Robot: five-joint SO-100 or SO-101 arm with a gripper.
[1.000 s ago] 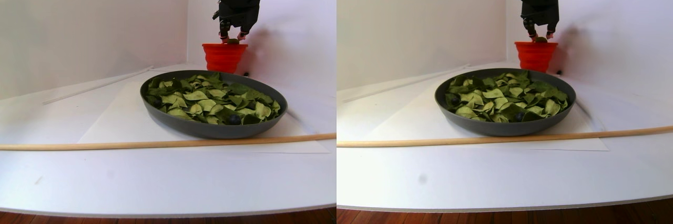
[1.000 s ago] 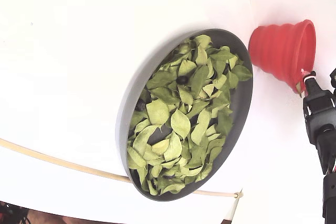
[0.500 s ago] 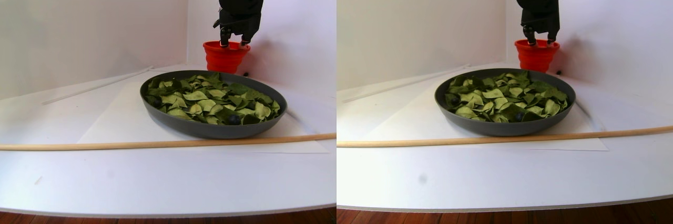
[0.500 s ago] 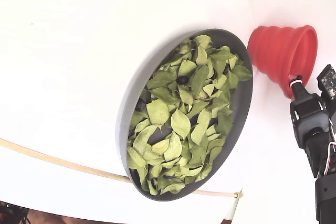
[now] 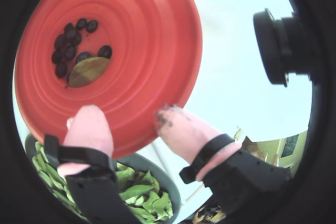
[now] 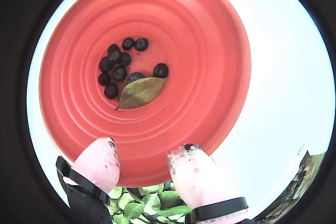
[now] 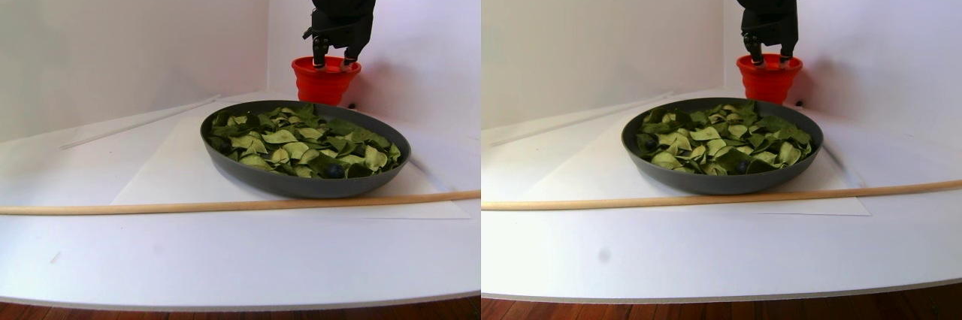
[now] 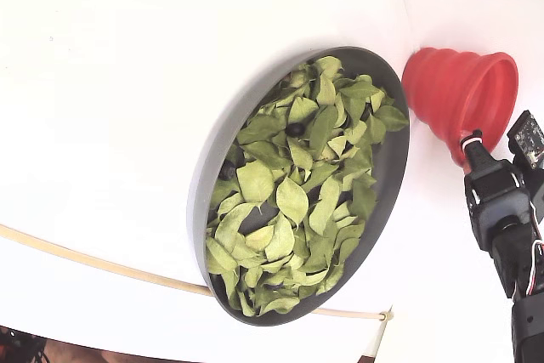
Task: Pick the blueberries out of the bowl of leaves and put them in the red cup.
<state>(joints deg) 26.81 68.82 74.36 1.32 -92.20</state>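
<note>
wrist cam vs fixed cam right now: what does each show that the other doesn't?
Only a wrist view looks into the red cup: a cluster of blueberries on its floor with one leaf beside them, and the open gripper with pink fingertips apart, nothing between them.

Only the fixed view shows the whole dark grey bowl of leaves, a blueberry left among them, and the wooden stick.

Both show the cup, the gripper, and some leaves.
</note>
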